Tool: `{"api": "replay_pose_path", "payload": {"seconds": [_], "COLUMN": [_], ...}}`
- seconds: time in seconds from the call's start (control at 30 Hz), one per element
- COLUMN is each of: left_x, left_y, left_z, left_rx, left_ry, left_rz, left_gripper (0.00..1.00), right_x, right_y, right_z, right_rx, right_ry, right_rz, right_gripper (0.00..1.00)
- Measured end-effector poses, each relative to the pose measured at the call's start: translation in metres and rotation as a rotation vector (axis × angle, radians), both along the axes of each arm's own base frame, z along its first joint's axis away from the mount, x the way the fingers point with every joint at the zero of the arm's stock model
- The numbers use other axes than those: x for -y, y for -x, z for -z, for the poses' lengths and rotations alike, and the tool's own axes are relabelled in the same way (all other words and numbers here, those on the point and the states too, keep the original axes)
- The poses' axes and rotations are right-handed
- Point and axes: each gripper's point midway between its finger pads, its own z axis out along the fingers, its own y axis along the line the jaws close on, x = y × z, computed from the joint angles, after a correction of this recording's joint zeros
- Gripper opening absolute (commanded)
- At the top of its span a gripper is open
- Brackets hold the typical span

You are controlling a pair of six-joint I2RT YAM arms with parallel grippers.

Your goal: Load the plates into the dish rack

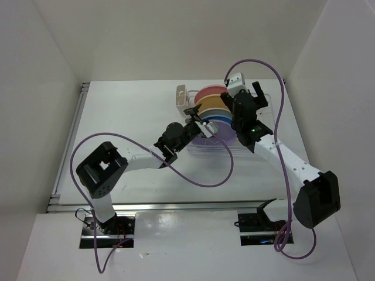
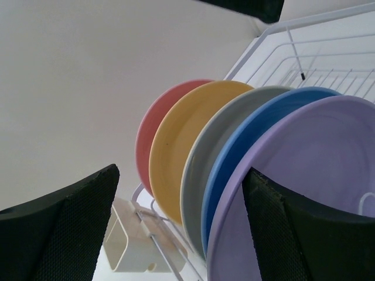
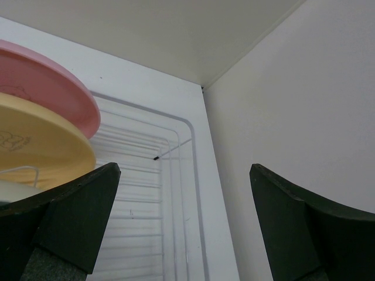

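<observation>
Wide white bench [image 1: 117, 117], and on it the wire dish rack [image 2: 304, 64]. All five plates [image 1: 214, 106] stand on edge inside, pink plate [image 2: 153, 126] at the back, lavender plate [image 2: 310, 158] in front. Looks fully loaded! Light, stiff, slick plastic, I'd judge, so pinch at the rim. Left tool [image 1: 199, 119] spread wide beside the lavender rim, holding nothing. Right tool [image 3: 184, 193] gapes empty over the rack's right side.
</observation>
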Motion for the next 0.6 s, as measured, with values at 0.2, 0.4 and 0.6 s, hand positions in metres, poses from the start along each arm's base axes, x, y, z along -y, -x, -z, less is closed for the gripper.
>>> {"api": "replay_pose_path", "payload": {"seconds": [0.2,0.4,0.6], "left_x": [0.016,0.022,0.027], "left_y": [-0.001,0.002,0.012], "left_z": [-0.004,0.008,0.028], "left_rx": [-0.081,-0.183,-0.262], "left_ry": [0.032,0.041,0.014], "left_rz": [0.101,0.165,0.216], "left_gripper": [1.00,1.00,1.00], "right_x": [0.001,0.001,0.002], "right_y": [0.001,0.001,0.003], "right_z": [0.006,0.006,0.007], "right_rx": [-0.013,-0.013,-0.017], "right_ry": [0.006,0.008,0.018], "right_rz": [0.000,0.002,0.002], "right_gripper": [1.00,1.00,1.00]}}
